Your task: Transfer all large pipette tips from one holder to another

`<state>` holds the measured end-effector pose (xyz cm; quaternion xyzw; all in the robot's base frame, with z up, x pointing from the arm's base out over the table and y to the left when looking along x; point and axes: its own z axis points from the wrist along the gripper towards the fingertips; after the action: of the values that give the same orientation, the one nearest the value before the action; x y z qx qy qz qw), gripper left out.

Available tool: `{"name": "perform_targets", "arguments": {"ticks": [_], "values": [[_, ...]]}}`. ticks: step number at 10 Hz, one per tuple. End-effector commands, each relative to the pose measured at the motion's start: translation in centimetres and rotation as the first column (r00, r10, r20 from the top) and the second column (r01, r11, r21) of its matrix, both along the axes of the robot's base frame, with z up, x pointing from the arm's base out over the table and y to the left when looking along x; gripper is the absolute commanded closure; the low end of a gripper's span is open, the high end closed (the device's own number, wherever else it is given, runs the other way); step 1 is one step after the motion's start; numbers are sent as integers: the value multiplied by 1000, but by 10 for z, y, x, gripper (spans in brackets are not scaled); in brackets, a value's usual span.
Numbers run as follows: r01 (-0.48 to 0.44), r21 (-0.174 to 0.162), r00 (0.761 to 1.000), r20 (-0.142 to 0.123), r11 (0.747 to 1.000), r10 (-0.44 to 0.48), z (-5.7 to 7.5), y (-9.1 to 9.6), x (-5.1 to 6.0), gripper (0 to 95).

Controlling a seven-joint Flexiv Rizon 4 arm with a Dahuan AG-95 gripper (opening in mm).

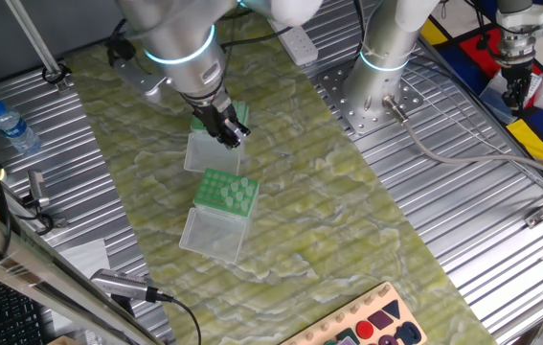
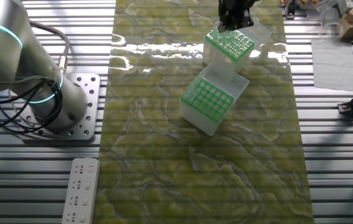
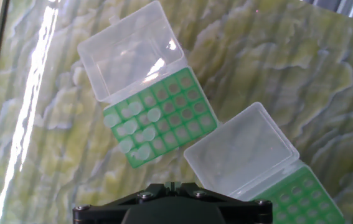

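Black gripper housing fills the hand view's lower edge, the arm (image 1: 180, 43) reaching down so the gripper (image 1: 228, 131) hangs over one green-topped holder (image 2: 229, 43); its fingers stand closed together. Beside that holder sits a second one (image 3: 160, 118), lid open, with the large pipette tips (image 3: 136, 134) clustered at one corner.

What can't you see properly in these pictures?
- End effector: its fingertips show closed together at the bottom edge in the hand view but are too small in both fixed views, so open or shut is unclear there.
- Pipette tips: blurry blobs; their number is unclear.
- Second green box: cut off at the corner.
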<state>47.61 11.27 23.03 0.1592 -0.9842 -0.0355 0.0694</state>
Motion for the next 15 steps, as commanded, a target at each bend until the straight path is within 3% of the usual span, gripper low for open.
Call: {"name": "perform_targets", "arguments": {"ticks": [1, 2, 3, 6, 11, 12, 15], "values": [[19, -3, 1000, 22, 1000, -19, -8, 10, 10, 950], [20, -6, 999, 36, 1000, -20, -13, 16, 14, 950], [21, -8, 999, 45, 1000, -20, -15, 21, 16, 760], [-13, -13, 998, 61, 1000, 14, -20, 29, 22, 760], [-53, -32, 996, 64, 998, 55, -32, 55, 25, 760], [-55, -33, 996, 63, 998, 57, -31, 54, 25, 950], [-86, -29, 995, 41, 996, 87, -31, 54, 25, 950]]}}
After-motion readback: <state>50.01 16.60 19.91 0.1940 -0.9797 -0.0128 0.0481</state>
